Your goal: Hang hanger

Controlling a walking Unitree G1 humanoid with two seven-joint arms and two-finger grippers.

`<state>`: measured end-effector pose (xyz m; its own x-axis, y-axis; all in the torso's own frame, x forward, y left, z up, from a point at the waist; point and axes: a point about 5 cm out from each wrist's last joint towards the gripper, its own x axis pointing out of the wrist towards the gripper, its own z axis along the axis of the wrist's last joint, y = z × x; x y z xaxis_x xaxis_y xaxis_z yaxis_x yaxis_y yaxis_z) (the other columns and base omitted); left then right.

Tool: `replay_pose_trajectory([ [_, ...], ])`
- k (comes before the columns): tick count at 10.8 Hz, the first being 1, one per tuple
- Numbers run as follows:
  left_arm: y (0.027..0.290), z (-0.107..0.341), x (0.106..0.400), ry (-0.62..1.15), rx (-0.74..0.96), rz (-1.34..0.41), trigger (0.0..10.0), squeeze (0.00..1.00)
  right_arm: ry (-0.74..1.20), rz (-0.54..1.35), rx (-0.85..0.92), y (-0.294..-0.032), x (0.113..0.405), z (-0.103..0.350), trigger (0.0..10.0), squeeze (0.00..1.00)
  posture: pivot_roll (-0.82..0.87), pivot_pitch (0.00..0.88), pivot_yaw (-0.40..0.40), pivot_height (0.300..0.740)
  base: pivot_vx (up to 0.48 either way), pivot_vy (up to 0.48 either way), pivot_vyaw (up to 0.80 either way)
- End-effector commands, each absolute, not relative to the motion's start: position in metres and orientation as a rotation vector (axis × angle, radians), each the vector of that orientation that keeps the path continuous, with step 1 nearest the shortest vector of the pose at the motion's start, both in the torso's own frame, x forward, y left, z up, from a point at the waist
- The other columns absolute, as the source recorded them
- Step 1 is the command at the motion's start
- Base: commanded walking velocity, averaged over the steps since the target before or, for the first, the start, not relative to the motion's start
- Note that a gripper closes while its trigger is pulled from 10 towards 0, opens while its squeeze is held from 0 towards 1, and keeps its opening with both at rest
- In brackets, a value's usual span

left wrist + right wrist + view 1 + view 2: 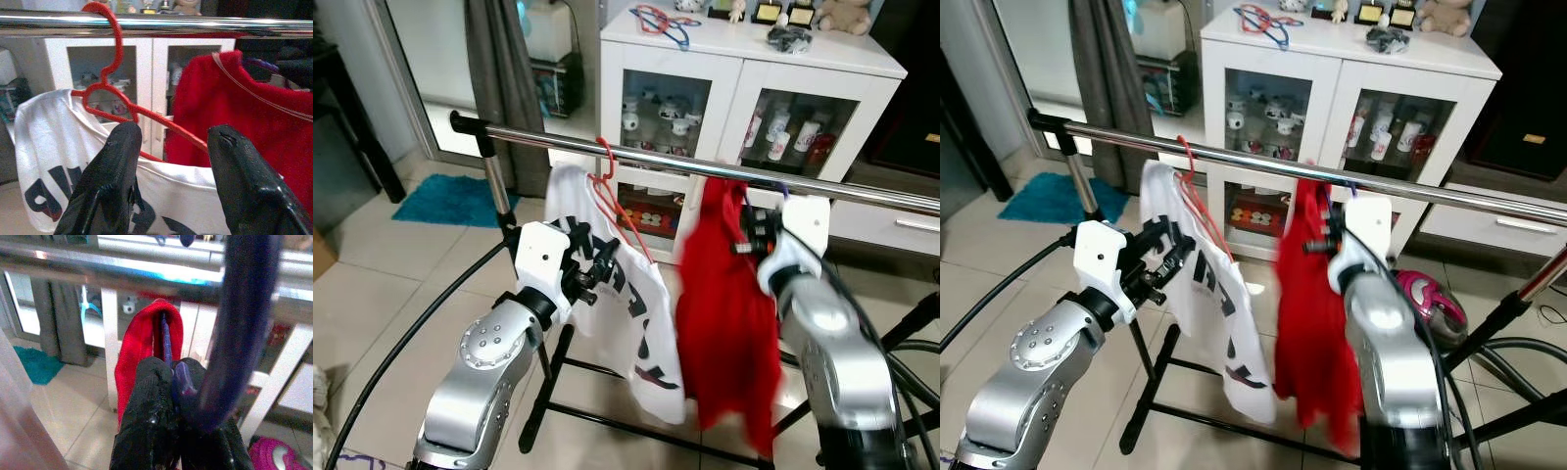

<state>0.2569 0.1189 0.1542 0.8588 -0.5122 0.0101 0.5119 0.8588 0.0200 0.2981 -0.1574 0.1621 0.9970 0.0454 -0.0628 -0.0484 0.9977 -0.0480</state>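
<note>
A long shiny steel clothes rail (pixel 705 162) on a black stand crosses the scene in front of me, and I tell every place from this rail. Behind the rail stands a white cabinet with glass doors (pixel 744 88); small cups and bottles are on its shelves, and a stuffed toy (pixel 844 14) and some small objects lie on its top. Behind the rail's left end hangs a grey curtain (pixel 504 59), and on the tiled floor below that end lies a teal mat (pixel 450 199).

From the rail hangs a white T-shirt with dark print (pixel 617 304) on a red plastic hanger (pixel 115 93). The hook of this hanger is over the rail, left of the middle. The shirt sits crooked on it, with one shoulder slipped down. Just to the right of it, also below the rail, hangs a red knitted garment (pixel 729 313) on a dark blue hanger (pixel 239 323).

My left gripper (pixel 168 161) is below the rail, in front of the white T-shirt. Its two black fingers (pixel 110 176) stand apart and hold nothing; the lower bar of the red hanger runs between them in the wrist view, not touched.

My right gripper (pixel 173 382) is raised close under the rail at the top of the red garment. Its fingers are pressed together on the dark blue hanger. The hanger's thick hook rises in front of the rail there; I cannot tell if it rests on the rail.
</note>
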Motion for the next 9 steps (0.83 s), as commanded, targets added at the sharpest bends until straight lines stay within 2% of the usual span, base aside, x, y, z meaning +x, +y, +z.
replay_pose_trajectory([
  [1, 0.114, 0.157, 0.255, -0.018, 0.014, -0.576, 10.0, 0.0, -0.005, 0.043, -0.06, -0.159, 0.303, 0.174, 10.0, 0.0, 0.1, 0.0, -0.027, 0.74, 0.0, 0.0, 0.0],
  [3, 0.107, 0.158, 0.25, -0.004, -0.039, -0.673, 10.0, 0.0, 0.038, 0.047, -0.079, -0.157, 0.327, 0.174, 10.0, 0.0, 0.11, 0.0, -0.024, 0.74, 0.0, 0.0, 0.0],
  [5, 0.098, 0.16, 0.24, 0.033, -0.024, -0.866, 10.0, 0.0, 0.105, 0.072, -0.055, -0.152, 0.354, 0.178, 10.0, 0.0, 0.12, 0.0, -0.022, 0.74, 0.0, 0.0, 0.0],
  [8, 0.097, 0.155, 0.237, 0.067, 0.014, -0.917, 10.0, 0.0, 0.151, 0.067, -0.025, -0.152, 0.368, 0.175, 10.0, 0.0, 0.13, 0.0, -0.022, 0.74, 0.0, 0.0, 0.0],
  [9, 0.098, 0.156, 0.236, 0.07, 0.016, -0.919, 10.0, 0.0, 0.254, 0.121, -0.035, -0.146, 0.361, 0.157, 10.0, 0.0, 0.13, 0.0, -0.022, 0.74, 0.0, 0.0, 0.0],
])
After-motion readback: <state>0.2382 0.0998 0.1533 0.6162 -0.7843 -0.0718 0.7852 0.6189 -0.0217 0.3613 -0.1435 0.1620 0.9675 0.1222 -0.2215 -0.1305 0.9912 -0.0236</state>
